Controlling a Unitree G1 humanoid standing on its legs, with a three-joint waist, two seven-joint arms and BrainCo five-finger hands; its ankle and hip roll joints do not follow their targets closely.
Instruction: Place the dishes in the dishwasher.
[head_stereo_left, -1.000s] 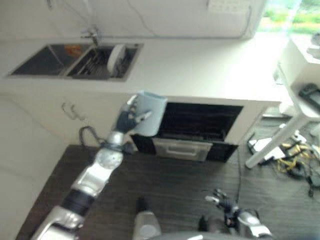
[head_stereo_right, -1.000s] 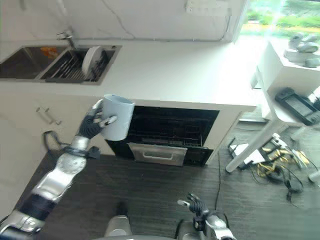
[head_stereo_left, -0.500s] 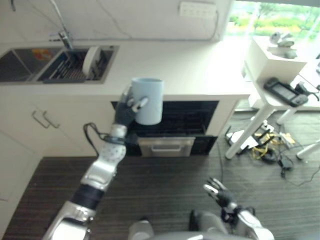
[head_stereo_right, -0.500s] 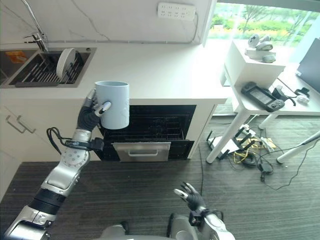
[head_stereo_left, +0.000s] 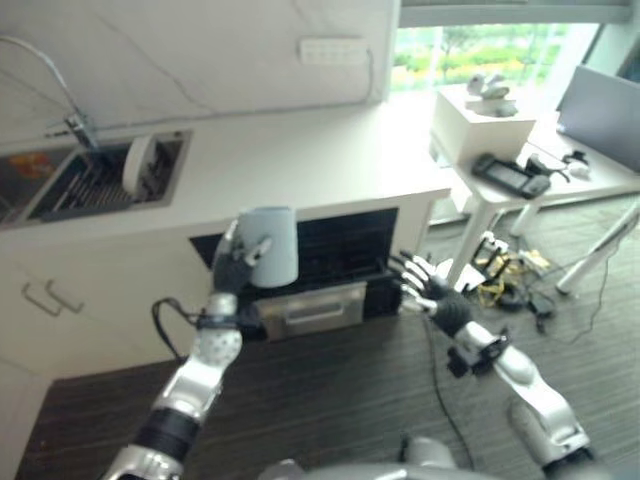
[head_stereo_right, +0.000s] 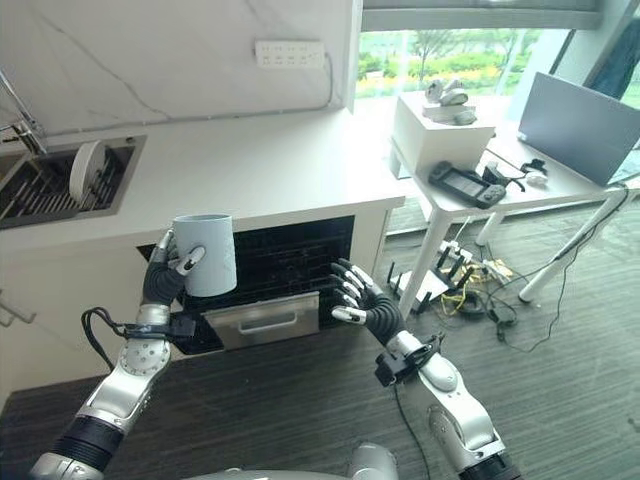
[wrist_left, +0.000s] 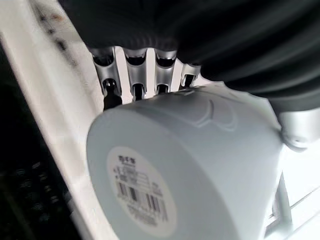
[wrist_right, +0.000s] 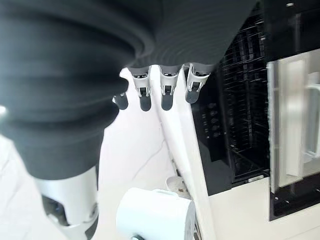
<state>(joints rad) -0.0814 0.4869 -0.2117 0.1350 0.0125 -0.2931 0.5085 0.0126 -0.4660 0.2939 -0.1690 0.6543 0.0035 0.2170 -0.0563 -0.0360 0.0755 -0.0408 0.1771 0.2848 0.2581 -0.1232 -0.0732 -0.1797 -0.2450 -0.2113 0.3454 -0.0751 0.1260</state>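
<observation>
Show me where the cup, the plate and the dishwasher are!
cup (head_stereo_right: 207, 257): right eye view, on its side wall.
plate (head_stereo_right: 84, 168): right eye view, on its face.
dishwasher (head_stereo_right: 290, 258): right eye view, on its dark opening.

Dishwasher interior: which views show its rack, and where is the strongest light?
Right eye view: the dishwasher opening is nearly black, rack hardly visible. Right wrist view: the rack wires catch light. Left eye view: the window glares brightest, washing the counter. Left wrist view: the mug in the left hand is evenly lit.
</observation>
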